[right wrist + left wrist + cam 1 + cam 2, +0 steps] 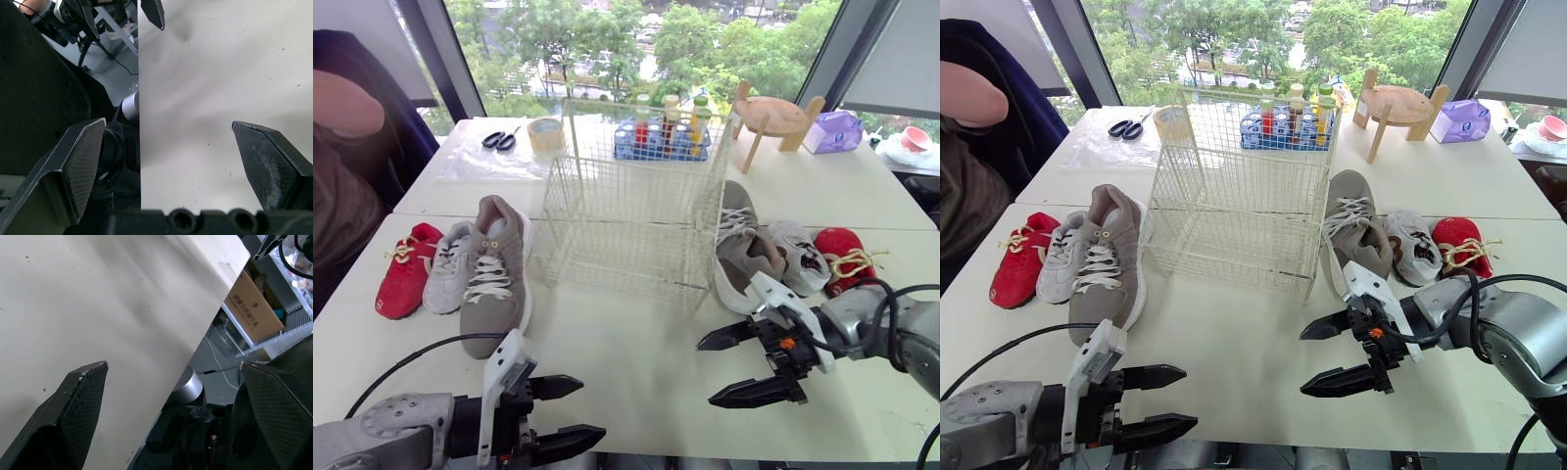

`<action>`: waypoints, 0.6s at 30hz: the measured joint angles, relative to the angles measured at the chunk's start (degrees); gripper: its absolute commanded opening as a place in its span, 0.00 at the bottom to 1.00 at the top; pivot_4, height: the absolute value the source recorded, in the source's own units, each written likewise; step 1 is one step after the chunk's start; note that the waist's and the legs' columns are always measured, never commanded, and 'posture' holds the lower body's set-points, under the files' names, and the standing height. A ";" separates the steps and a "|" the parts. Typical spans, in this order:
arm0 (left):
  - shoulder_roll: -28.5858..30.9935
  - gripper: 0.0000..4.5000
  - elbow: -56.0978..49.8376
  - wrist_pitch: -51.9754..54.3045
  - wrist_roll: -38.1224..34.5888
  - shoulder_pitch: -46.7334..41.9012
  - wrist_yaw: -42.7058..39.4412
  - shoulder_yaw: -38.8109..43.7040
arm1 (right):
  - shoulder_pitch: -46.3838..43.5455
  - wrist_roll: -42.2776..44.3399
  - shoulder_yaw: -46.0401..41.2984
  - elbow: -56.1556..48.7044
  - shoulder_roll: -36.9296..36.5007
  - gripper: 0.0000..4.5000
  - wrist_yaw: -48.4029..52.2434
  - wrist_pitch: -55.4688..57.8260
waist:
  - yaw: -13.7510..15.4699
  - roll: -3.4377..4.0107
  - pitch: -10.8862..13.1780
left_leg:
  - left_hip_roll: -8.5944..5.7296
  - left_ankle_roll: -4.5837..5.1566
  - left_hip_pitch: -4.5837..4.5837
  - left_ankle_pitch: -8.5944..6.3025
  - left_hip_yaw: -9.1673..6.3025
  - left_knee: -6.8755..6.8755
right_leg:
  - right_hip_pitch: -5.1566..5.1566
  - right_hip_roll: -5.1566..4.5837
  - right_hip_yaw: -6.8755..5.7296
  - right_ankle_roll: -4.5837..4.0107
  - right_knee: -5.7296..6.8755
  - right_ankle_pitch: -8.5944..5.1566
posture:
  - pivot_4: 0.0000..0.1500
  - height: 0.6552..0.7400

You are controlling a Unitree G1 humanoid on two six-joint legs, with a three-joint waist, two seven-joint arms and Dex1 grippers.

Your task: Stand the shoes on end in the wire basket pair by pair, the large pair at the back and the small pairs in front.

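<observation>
The white wire basket [636, 196] stands empty in the middle of the table. Left of it lie a large grey shoe [497, 274], a small white shoe [450, 264] and a small red shoe [406, 269], side by side. Right of it lie the other grey shoe [742, 250], white shoe [800, 257] and red shoe [842, 257]. My left gripper [590, 408] hovers open over the table's near edge, holding nothing. My right gripper [707, 372] is open too, just in front of the right grey shoe and pointing left. Bare tabletop lies between the fingers [266, 161] in the right wrist view.
Behind the basket are a blue crate of bottles [663, 137], a tape roll [545, 132], scissors [499, 140], a wooden stand [773, 117] and a purple tissue pack [834, 130]. A person [342, 147] sits at the far left. A cardboard box [252, 303] sits below the table edge.
</observation>
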 measured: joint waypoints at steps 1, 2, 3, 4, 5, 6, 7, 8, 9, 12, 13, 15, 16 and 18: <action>-0.01 0.99 0.06 0.00 0.00 -0.04 0.00 0.00 | 0.00 -0.05 0.02 0.01 0.00 1.00 0.04 -0.01 | 0.00 0.00 0.00 | 0.00 0.00 0.00 0.00 0.00 0.00 | 0.00 0.00 0.00 0.00 0.00 0.00 | 1.00 1.00; -0.08 0.99 0.22 0.00 0.00 -0.16 0.00 0.00 | 0.00 -0.09 0.04 0.01 0.00 1.00 0.09 -0.03 | 0.01 0.00 0.00 | 0.00 0.00 0.00 0.00 0.00 0.00 | 0.00 0.00 0.00 0.00 0.00 0.00 | 1.00 1.00; -0.14 0.99 0.39 -0.01 0.06 -0.36 0.04 0.00 | 0.00 -0.12 0.05 0.01 0.00 1.00 0.13 -0.05 | 0.01 0.00 0.00 | 0.00 0.00 0.00 0.00 0.00 0.00 | 0.00 0.00 0.00 0.00 0.00 0.00 | 1.00 1.00; -0.24 0.99 0.39 -0.06 0.26 -0.61 0.12 0.00 | -0.01 -0.18 0.08 0.01 0.01 1.00 0.15 -0.05 | 0.01 0.00 0.00 | 0.00 0.00 0.00 0.00 0.00 0.00 | 0.00 0.00 0.00 0.00 0.00 0.00 | 1.00 1.00; -0.50 0.99 0.39 -0.13 0.59 -0.84 0.27 -0.01 | -0.02 -0.30 0.12 0.01 0.01 1.00 0.16 -0.05 | 0.01 0.00 0.00 | 0.00 0.00 0.00 0.00 0.00 0.00 | 0.00 0.00 0.00 0.00 0.00 0.00 | 1.00 1.00; -0.85 0.99 0.39 -0.43 0.88 -1.07 0.39 -0.02 | -0.06 -0.47 0.20 0.02 0.02 1.00 0.16 -0.04 | 0.00 0.00 0.00 | 0.00 0.00 0.00 0.00 0.00 0.00 | 0.00 0.00 0.00 0.00 0.00 0.00 | 1.00 1.00; -1.16 0.99 0.39 -0.61 1.09 -1.14 0.49 -0.02 | -0.09 -0.54 0.22 0.03 0.02 1.00 0.16 -0.04 | 0.00 -0.01 0.01 | 0.00 0.00 0.00 0.00 0.00 0.00 | 0.00 0.00 0.00 0.00 0.00 0.00 | 1.00 1.00; -1.30 0.99 0.39 -0.62 1.11 -1.16 0.52 -0.03 | -0.11 -0.56 0.22 0.03 0.02 1.00 0.16 -0.04 | 0.00 0.00 0.01 | 0.00 0.00 0.00 0.00 0.00 0.00 | 0.00 0.00 0.00 0.00 0.00 0.00 | 1.00 1.00; -1.35 0.99 0.40 -0.62 1.11 -1.21 0.57 -0.04 | -0.14 -0.70 0.27 0.04 0.02 1.00 0.16 -0.05 | 0.00 -0.01 0.01 | 0.00 0.00 0.00 0.00 0.00 -0.01 | 0.00 0.00 0.00 0.00 0.00 0.00 | 1.00 1.00; -1.71 0.99 0.40 -0.61 1.10 -1.43 0.72 -0.04 | -0.18 -1.09 0.78 0.05 0.02 1.00 0.16 -0.05 | 0.00 -0.01 0.01 | 0.00 0.00 0.00 0.00 0.00 -0.01 | 0.00 0.00 0.00 0.00 0.00 0.00 | 1.00 1.00; -1.73 0.99 0.40 -0.61 1.09 -1.47 0.75 -0.03 | -0.18 -1.09 0.96 0.06 0.03 1.00 0.17 -0.05 | 0.00 -0.01 0.01 | 0.00 0.00 0.00 0.00 0.00 -0.01 | 0.00 0.00 0.00 0.00 0.00 0.00 | 1.00 1.00; -2.04 0.99 0.42 -0.62 1.00 -1.65 0.81 -0.03 | -0.30 -1.06 0.99 0.13 0.06 1.00 0.19 0.03 | 0.00 -0.01 0.01 | 0.00 0.00 0.00 0.00 0.00 -0.01 | 0.00 0.00 0.00 0.00 0.00 0.00 | 1.00 1.00; -2.36 0.99 0.44 -0.63 0.92 -1.83 0.86 -0.03 | -0.44 -1.05 0.99 0.18 0.06 1.00 0.20 0.08 | 0.00 -0.01 0.01 | 0.00 0.00 0.00 0.00 0.00 -0.01 | 0.00 0.00 0.00 0.00 0.00 0.00 | 1.00 1.00; -2.43 0.99 0.59 -0.62 -0.20 -2.48 1.19 0.03 | -1.02 -1.12 1.19 0.37 0.05 1.00 0.47 0.06 | 0.01 -0.01 0.02 | 0.00 0.00 0.00 0.00 0.00 -0.01 | 0.00 0.00 0.00 0.00 0.00 0.00 | 1.00 1.00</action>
